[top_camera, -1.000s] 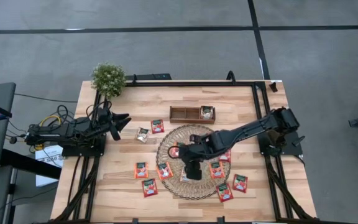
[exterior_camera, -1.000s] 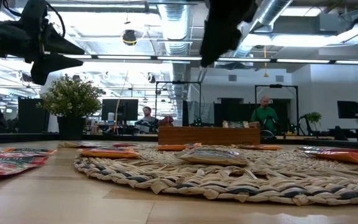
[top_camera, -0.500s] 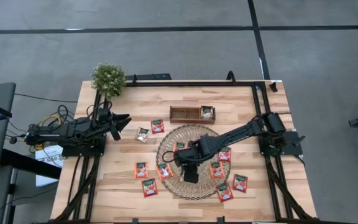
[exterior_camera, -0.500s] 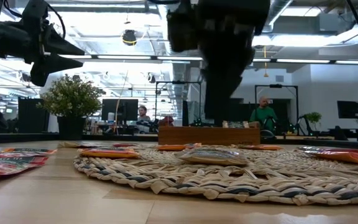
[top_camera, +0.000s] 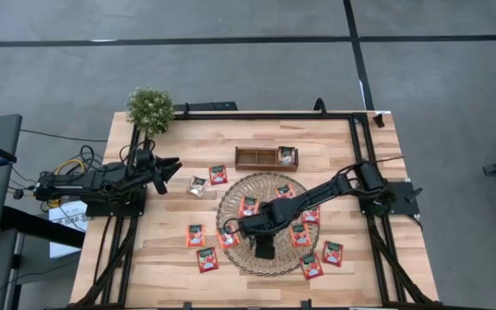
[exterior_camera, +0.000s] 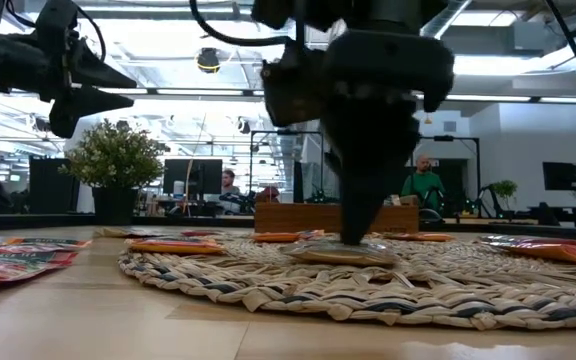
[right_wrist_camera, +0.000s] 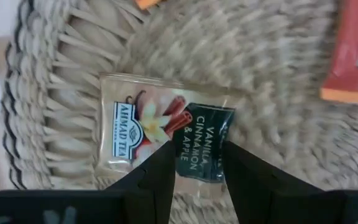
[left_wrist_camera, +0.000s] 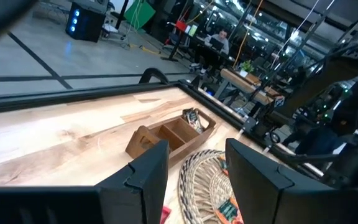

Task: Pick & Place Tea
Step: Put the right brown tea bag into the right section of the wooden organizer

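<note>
A silvery-white tea sachet (right_wrist_camera: 160, 134) with a dark label lies flat on the round woven mat (top_camera: 269, 182). My right gripper (right_wrist_camera: 196, 148) points down at it, open, one fingertip on either side of the label; the low view shows that gripper (exterior_camera: 353, 238) down at the sachet (exterior_camera: 340, 254). Several red-orange sachets (top_camera: 196, 235) lie on the mat and on the table around it. My left gripper (top_camera: 175, 166) waits open and level above the table's left side. My right gripper comes at the sachet from above, pointing down. Its fingertips (right_wrist_camera: 166, 152) stand at the sachet's upper face beside the dark label (right_wrist_camera: 201, 140). The sachet lies flat on the mat. Whether the tips touch it I cannot tell.
A small wooden tray (top_camera: 257, 158) holding one sachet stands just beyond the mat's far rim. A potted plant (top_camera: 150, 108) is at the far left corner. Another silvery sachet (top_camera: 198, 186) lies left of the mat. People sit in the room behind.
My right gripper has come down from well above the mat to the silvery sachet, tipping steeper as it sank. The sachets have not moved.
</note>
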